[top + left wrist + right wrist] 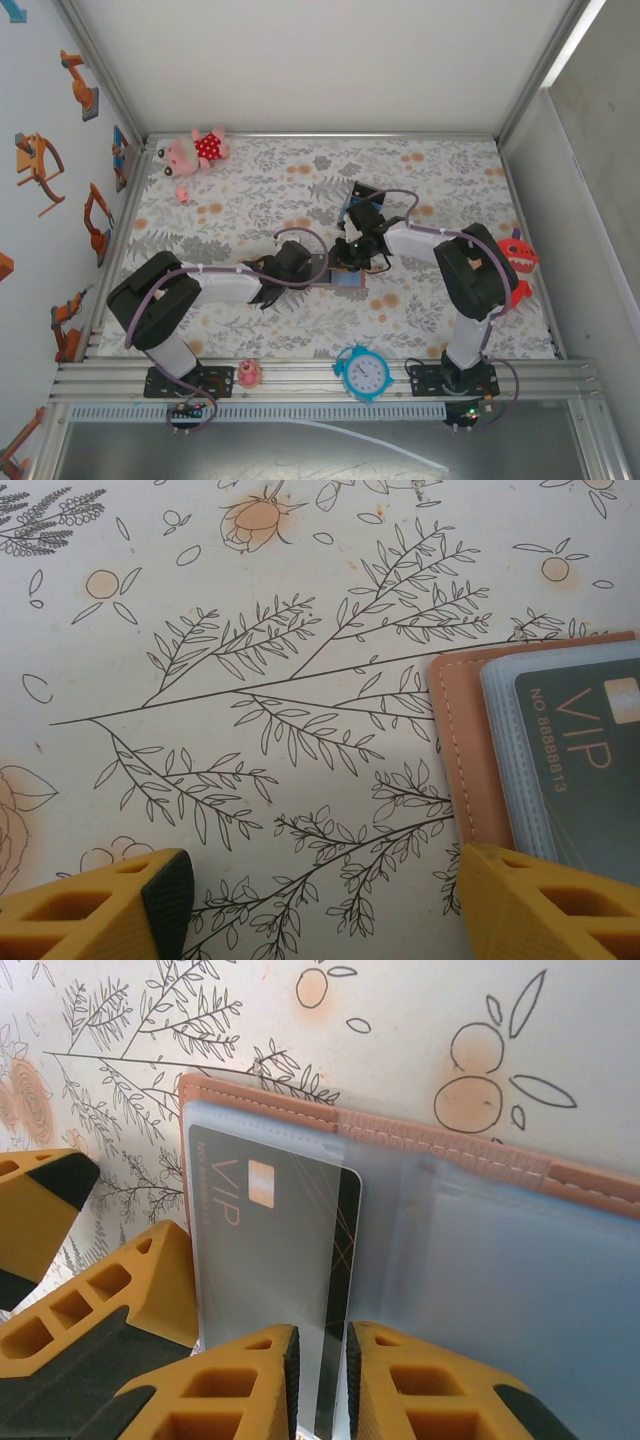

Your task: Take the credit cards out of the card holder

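The tan card holder (420, 1140) lies open on the floral cloth, its clear blue-grey pockets facing up; in the top view it is the small flat thing (348, 281) between the two arms. A dark VIP credit card (270, 1230) sits in its left pocket. My right gripper (322, 1360) hovers at the card's near end, jaws a narrow gap apart, with the card's striped edge showing through the gap and nothing pinched. My left gripper (325, 900) is open wide over the cloth, its right finger (545, 905) at the card holder's (465, 750) outer edge beside the card (590, 760).
A teal alarm clock (363, 373) and a small pink toy (249, 374) sit on the front rail. A pink plush (195, 150) lies at the back left, and a red toy (517, 255) at the right edge. The enclosure walls close in the cloth.
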`<control>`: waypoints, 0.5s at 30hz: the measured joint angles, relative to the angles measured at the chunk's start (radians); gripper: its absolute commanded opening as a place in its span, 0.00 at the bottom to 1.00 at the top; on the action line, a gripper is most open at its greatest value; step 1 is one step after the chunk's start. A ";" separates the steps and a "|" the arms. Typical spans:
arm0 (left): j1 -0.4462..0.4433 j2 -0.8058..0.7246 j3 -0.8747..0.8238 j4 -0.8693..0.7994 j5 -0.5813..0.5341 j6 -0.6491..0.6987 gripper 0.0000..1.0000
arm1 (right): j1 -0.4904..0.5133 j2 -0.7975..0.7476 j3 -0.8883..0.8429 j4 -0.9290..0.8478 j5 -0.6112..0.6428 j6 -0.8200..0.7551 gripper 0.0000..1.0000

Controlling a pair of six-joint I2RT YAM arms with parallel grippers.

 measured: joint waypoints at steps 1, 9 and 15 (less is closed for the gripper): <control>0.000 0.001 0.001 -0.001 -0.001 0.000 0.69 | 0.000 0.002 -0.001 0.005 -0.002 0.001 0.20; -0.002 0.005 0.006 -0.010 -0.006 0.000 0.68 | 0.000 0.011 -0.039 0.071 -0.025 0.032 0.17; -0.004 0.011 0.016 -0.023 -0.011 -0.001 0.69 | -0.007 0.008 -0.077 0.140 -0.053 0.073 0.11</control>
